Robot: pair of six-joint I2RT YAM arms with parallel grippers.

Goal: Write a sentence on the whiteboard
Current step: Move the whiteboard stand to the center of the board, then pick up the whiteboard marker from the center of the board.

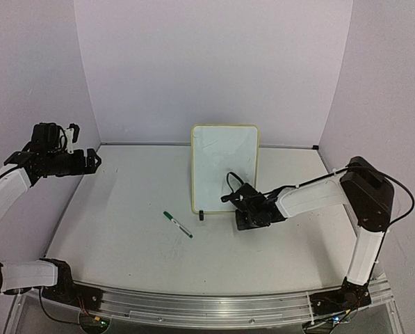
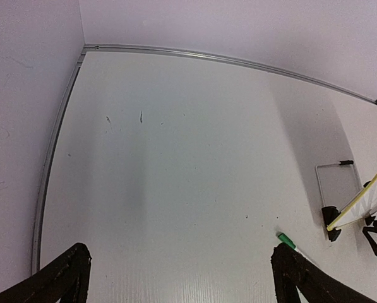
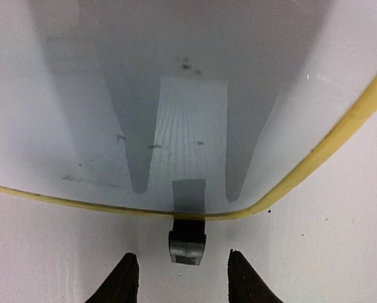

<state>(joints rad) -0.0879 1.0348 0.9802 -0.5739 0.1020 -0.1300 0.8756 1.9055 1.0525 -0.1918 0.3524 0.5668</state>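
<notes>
Smooth white whiteboard (image 1: 224, 167) with rounded corners and pale yellow frame, upright mid-tabletop (image 1: 124, 229) near the back edge, right claw (image 3: 183, 270) parted before its blocky black foot (image 3: 187, 246), gripping nothing, left claw (image 2: 182, 252) spread wide near the back left corner, slim green-capped marker (image 1: 177, 224) lying flat nearer the front.

White table (image 1: 124, 209) sat in a plain booth: pale lilac back wall (image 1: 214, 62) plus two side walls (image 1: 26, 69) angled in, all bare. A thin metal strip (image 1: 144, 144) ran where the table met the back wall, and an aluminium rail (image 1: 207, 306) ran along the near edge. Light was even and diffuse, with soft shadows only; a few small dark marks (image 2: 141, 117) showed on the tabletop.
</notes>
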